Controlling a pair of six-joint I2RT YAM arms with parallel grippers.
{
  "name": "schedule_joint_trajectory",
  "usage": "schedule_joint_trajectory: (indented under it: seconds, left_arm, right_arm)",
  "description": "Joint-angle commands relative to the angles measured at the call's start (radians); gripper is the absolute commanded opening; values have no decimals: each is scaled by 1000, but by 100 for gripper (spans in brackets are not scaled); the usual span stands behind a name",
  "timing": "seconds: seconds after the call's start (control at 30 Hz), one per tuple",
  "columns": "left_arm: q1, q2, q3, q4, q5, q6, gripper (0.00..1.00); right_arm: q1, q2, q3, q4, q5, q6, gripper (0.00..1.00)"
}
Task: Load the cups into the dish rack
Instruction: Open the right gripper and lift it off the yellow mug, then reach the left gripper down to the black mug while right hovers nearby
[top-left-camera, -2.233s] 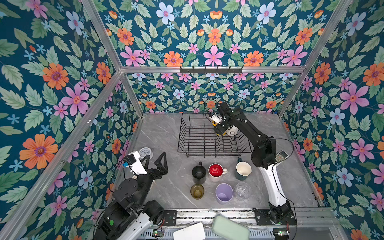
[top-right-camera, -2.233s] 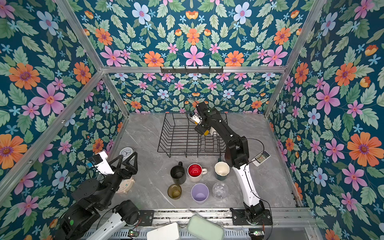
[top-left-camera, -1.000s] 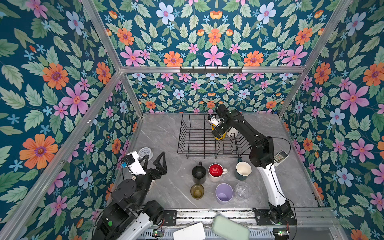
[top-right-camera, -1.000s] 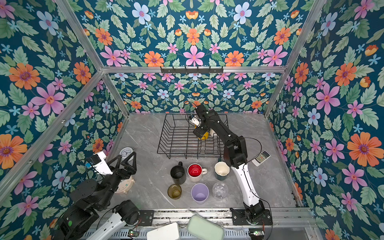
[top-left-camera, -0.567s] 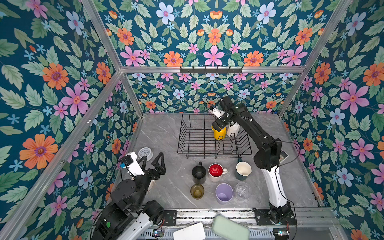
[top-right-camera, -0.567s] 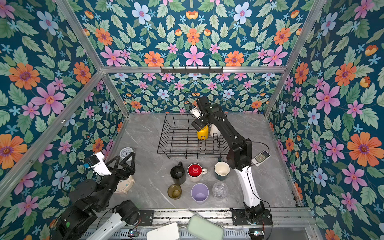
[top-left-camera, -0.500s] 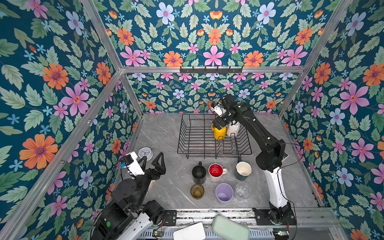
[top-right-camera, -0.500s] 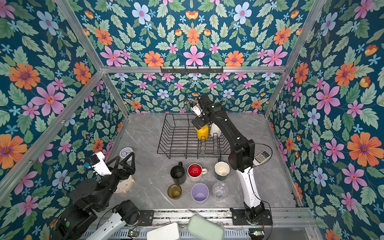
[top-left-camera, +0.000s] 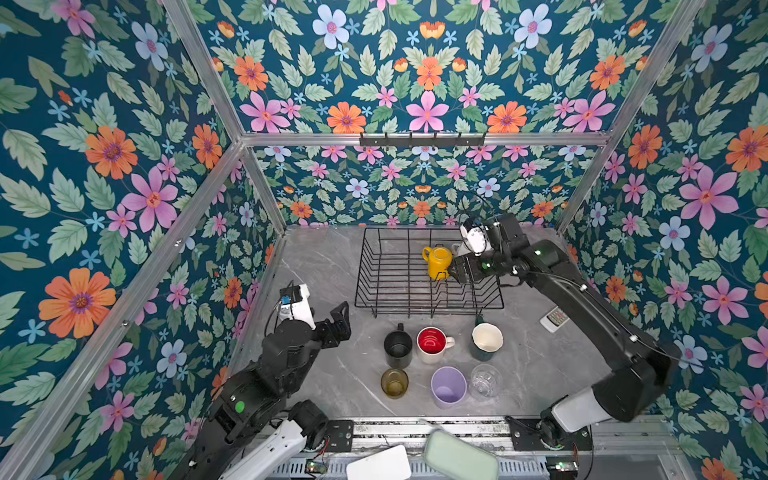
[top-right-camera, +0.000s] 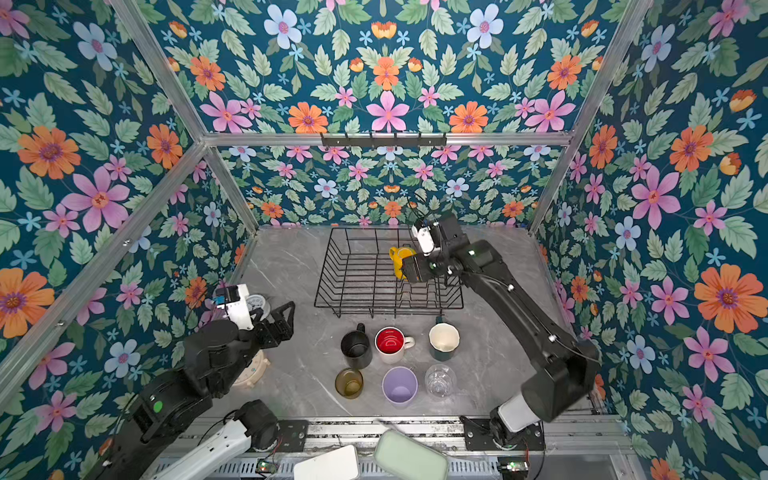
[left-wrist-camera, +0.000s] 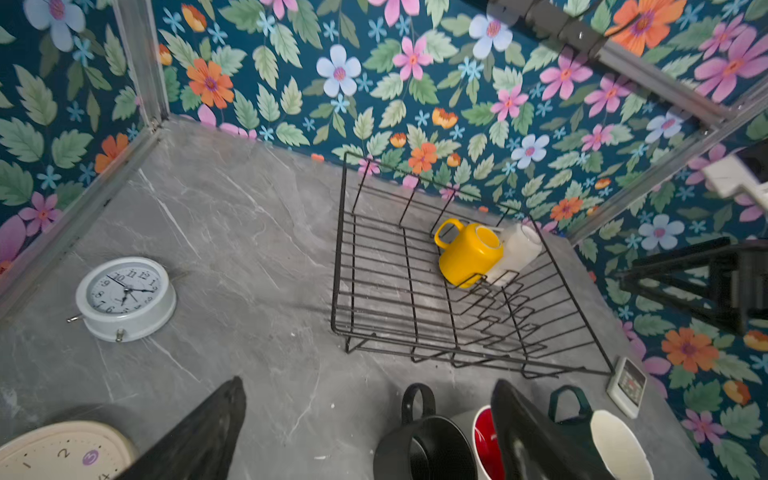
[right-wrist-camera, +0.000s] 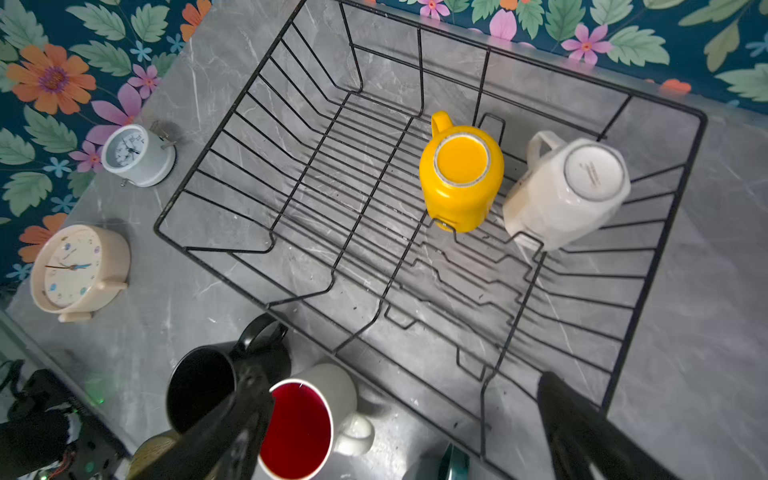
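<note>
Risk of toppling: the yellow mug (right-wrist-camera: 459, 174) and white mug (right-wrist-camera: 569, 187) lean inverted on the dish rack's (right-wrist-camera: 232, 124) dividers. The right tool (top-left-camera: 454, 272), jaws apart and empty, hangs over the rack near them, and a careless swing could knock either. The left tool (top-left-camera: 336, 322), also spread and empty, hovers near the black mug (top-left-camera: 397, 345) on the bench (top-left-camera: 324, 257).

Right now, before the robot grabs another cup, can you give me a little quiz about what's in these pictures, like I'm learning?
1. True or false: the yellow mug sits upside down inside the dish rack.
2. How many cups stand on the table, outside the rack?
3. Which mug is next to the yellow one in the rack? A) white mug B) pink mug C) blue mug

Key
1. True.
2. Six: black mug, red-inside mug, teal mug, olive glass, lilac tumbler, clear glass.
3. A.
</note>
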Motion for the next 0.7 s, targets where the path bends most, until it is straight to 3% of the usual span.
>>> schedule_joint_trajectory:
  seconds: [0.0, 0.43, 0.67]
  left_arm:
    - [0, 56, 24, -58, 111, 14, 91]
    - [-1, 232, -19, -98, 355, -7, 75]
    - [-2, 300, -52, -88, 424, -13, 70]
  right_arm:
    - [0, -82, -96, 52, 3, 76, 98]
    - [1, -306, -345, 50, 28, 160, 96]
    - [1, -321, -388, 42, 36, 165, 96]
